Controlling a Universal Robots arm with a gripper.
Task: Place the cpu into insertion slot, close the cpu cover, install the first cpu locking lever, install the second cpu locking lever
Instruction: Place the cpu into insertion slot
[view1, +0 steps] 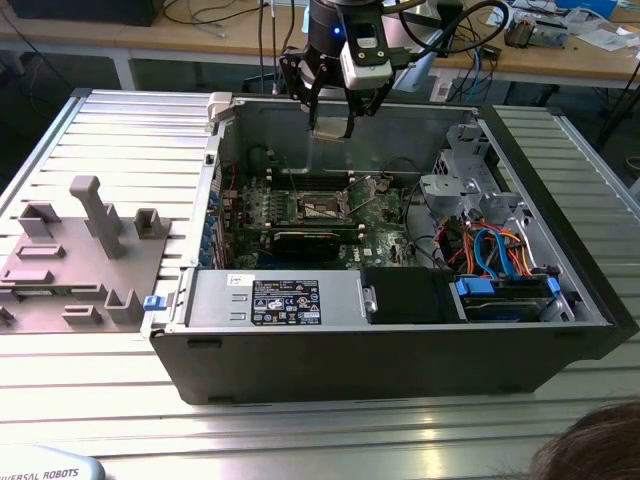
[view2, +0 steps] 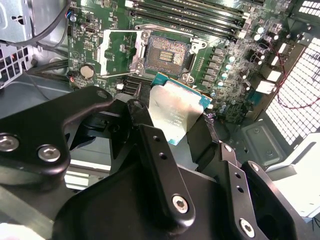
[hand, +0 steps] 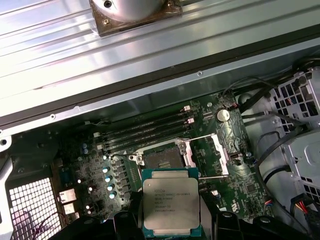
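My gripper hangs above the back of the open computer case, shut on the cpu. In both wrist views the cpu is a silver-topped square with a green edge, held between the black fingers. It is well above the green board. The insertion slot lies open below with its dark centre bare. The cpu cover is swung back beside the slot, and thin wire levers stand raised around it.
Long black memory slots run beside the socket. A power supply sits along the case's near wall, and a drive cage with blue cables is at the exterior view's right. A grey fixture plate lies outside the case. A person's head shows at the corner.
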